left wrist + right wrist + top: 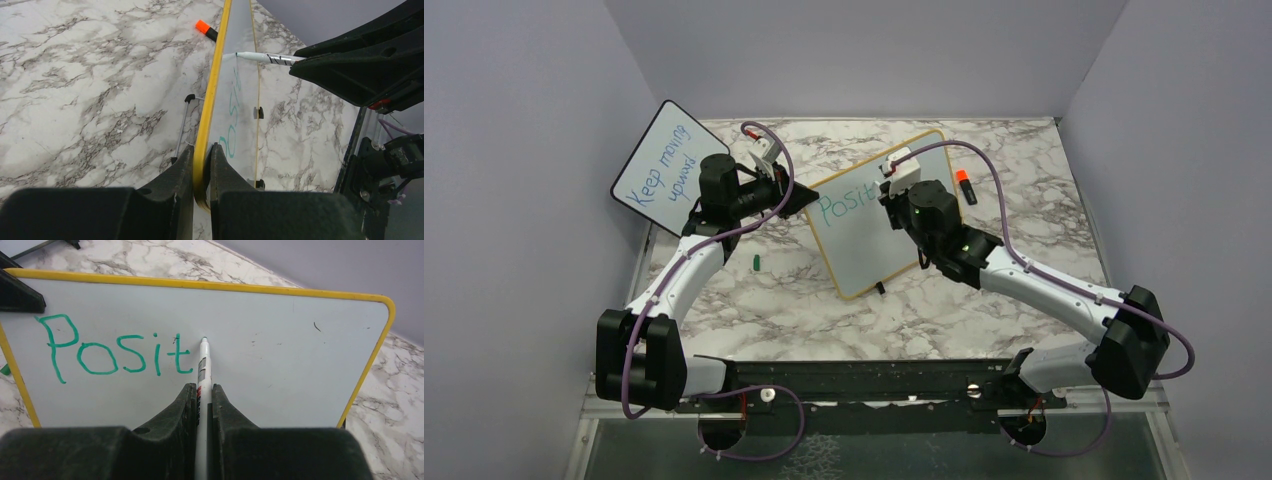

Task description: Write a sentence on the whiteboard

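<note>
Left fingers (176,186) clamped on the yellow rim of the whiteboard (280,365) propped on the desk (754,300), right fingers (176,416) pinching the marker (203,362), tip beside the sentence (115,352), reading "Posit": light, stiff, slick panel, likely to skid, so that rim hold looks wise

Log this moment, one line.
left gripper: clamps yellow-framed white whiteboard edge | right gripper: holds white marker, tip at board | text: green "Posit"

Glossy whiteboard (280,370); smooth marble-patterned tabletop (75,75)
</note>
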